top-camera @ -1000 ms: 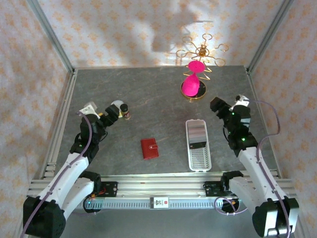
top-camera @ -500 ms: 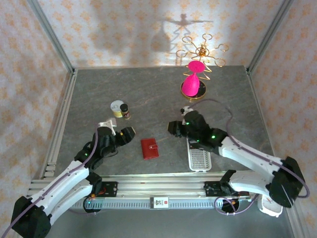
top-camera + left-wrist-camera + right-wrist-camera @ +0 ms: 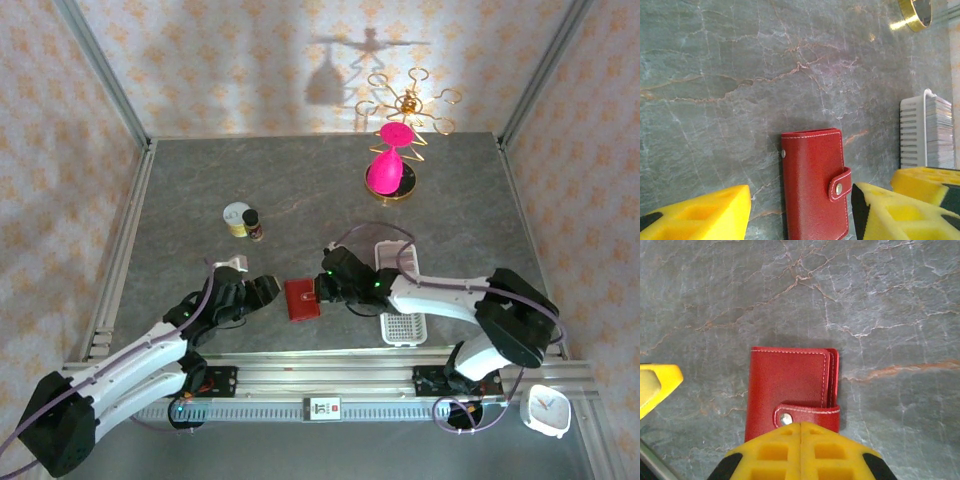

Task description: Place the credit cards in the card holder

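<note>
Right gripper [image 3: 801, 426] was clenched at the snap-tab edge of the small red leather wallet [image 3: 787, 375], covering part of it. Left gripper [image 3: 801, 200] gaped open beside it, with bare surface [image 3: 890, 300] beyond.

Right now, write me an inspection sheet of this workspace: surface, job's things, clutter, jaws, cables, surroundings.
Surface: grey marbled tabletop, no spills seen.
Job's things: small red leather-look folding wallet lies flat and closed, tab snapped; thin plastic cards stand packed in the long white slotted tray.
Clutter: pink figure on a gold wire stand at the back; round tin and small dark bottle back left.
Jaws: left gripper, jaws open, facing the wallet; right gripper, jaws shut at the wallet's tab edge, contact unclear.
Cables: pale purple cables run along both arms, clear of the wallet.
Surroundings: patterned walls, aluminium frame, small white clock beyond the near right corner.
</note>
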Robot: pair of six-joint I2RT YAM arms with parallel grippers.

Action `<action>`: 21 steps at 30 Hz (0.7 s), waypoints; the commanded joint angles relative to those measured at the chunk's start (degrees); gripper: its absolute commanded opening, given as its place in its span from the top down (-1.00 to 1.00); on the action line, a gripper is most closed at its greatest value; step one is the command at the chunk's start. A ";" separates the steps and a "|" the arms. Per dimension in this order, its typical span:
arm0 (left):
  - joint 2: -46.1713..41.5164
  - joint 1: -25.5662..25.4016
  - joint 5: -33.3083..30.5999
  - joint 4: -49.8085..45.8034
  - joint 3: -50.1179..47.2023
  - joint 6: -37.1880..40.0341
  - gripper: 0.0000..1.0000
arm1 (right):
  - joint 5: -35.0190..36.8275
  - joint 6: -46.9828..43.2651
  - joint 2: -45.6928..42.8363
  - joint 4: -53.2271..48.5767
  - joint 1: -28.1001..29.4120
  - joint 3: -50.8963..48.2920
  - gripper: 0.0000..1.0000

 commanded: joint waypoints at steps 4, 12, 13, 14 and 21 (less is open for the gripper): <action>1.30 -1.44 0.06 4.03 -0.81 -2.39 -0.05 | 1.08 1.33 4.89 3.90 0.20 2.57 1.00; 2.54 -3.66 -1.54 6.36 -1.32 -3.20 -0.01 | -0.77 1.49 8.32 5.97 0.26 1.86 1.00; 2.66 -3.96 -2.07 6.41 -1.42 -3.35 -0.01 | -0.97 1.72 8.78 6.29 0.33 1.35 1.00; 2.79 -4.28 -2.58 6.50 -1.58 -3.60 -0.01 | -0.99 1.82 9.22 6.36 0.29 0.88 1.00; 4.84 -5.30 -3.05 7.81 -2.00 -4.56 -0.01 | 1.93 3.41 9.84 5.97 0.22 -3.26 1.00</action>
